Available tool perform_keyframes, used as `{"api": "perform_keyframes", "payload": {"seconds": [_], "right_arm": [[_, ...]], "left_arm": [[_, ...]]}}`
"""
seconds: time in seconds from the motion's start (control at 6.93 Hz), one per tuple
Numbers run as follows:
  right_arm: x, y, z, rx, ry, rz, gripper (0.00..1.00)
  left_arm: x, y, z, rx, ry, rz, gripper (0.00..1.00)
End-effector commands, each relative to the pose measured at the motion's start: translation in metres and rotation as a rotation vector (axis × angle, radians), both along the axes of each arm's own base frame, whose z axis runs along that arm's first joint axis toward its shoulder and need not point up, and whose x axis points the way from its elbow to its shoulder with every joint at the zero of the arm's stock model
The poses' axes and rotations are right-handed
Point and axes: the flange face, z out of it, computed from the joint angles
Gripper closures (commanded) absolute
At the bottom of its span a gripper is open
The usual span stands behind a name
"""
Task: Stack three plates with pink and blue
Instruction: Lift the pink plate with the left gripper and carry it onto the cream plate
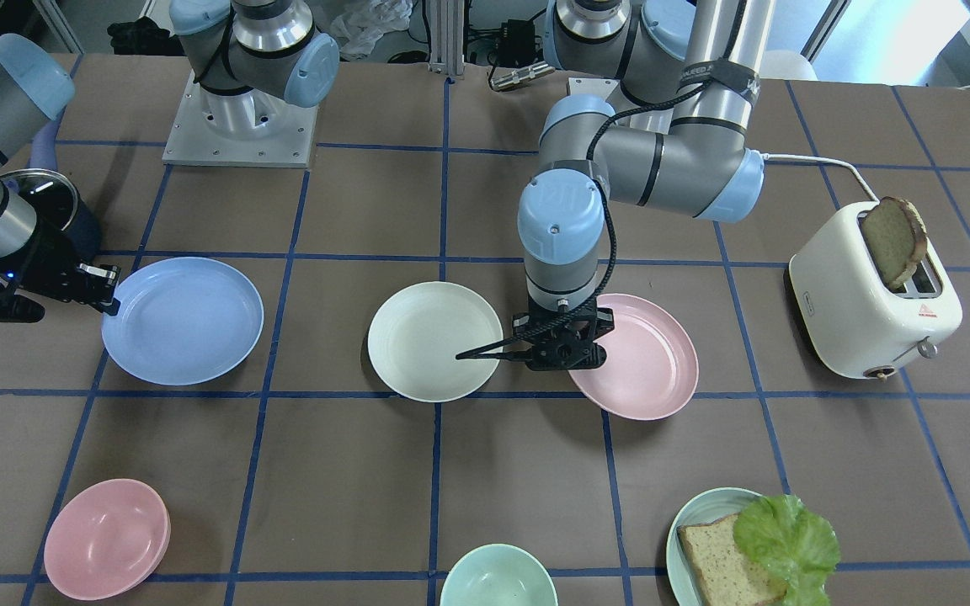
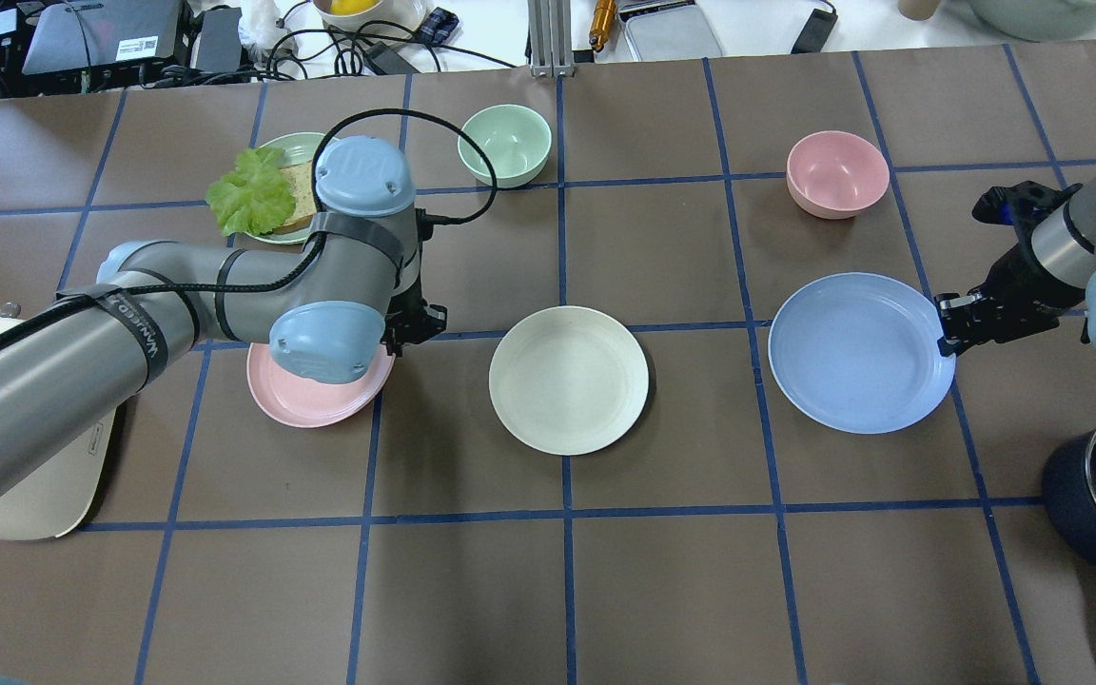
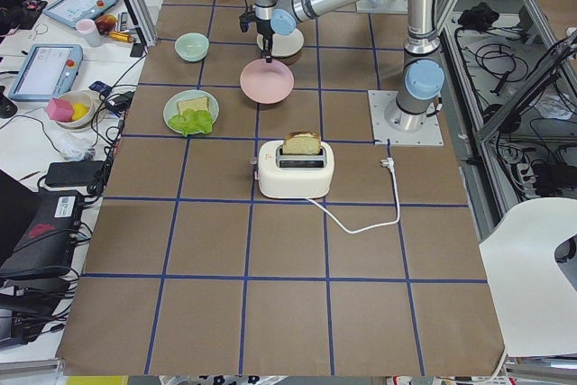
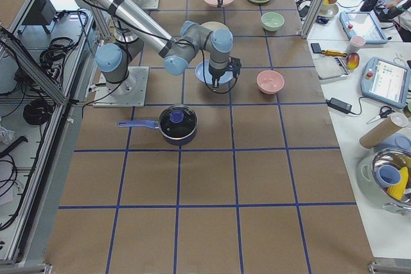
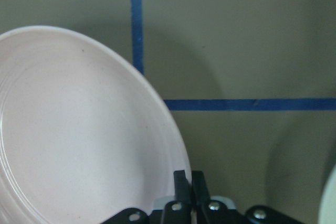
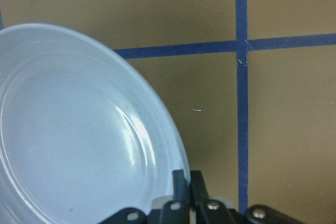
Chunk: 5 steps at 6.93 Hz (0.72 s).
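while two grippers (image 5: 189,178) (image 6: 188,178) pinch — three plates (image 1: 183,321) (image 1: 426,341) (image 1: 649,362) are apart.

Brown table (image 2: 662,571) gridded with blue tape (image 2: 568,590), cluttered white bench (image 4: 343,81) alongside.

I saw a wide strip of bare table (image 2: 672,590) on the robot's side of the plates. A thin gap lay between the pink plate (image 2: 315,395) and the cream plate (image 2: 568,379). A wider gap lay between the cream plate and the blue plate (image 2: 857,352). The left arm (image 2: 177,304) hung over the pink plate. The pot (image 2: 1076,523) stood near the blue plate, and the toaster (image 1: 864,311) near the pink plate. The mint bowl (image 2: 504,143) and pink bowl (image 2: 837,173) sat beyond.
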Motion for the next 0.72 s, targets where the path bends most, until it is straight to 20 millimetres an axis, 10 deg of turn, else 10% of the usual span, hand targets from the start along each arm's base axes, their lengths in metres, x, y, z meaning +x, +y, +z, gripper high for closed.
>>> {"api": "perform_keyframes", "payload": {"seconds": [0.0, 0.58], "right_arm": [[0.004, -0.002, 0.002, 0.004, -0.002, -0.004, 1.0], [0.005, -0.003, 0.004, -0.001, 0.005, 0.0, 1.0]], "left_arm": [[-0.072, 0.002, 0.038, -0.018, -0.002, 0.025, 1.0], [-0.222, 0.005, 0.015, -0.049, 0.004, 0.019, 1.0]]}}
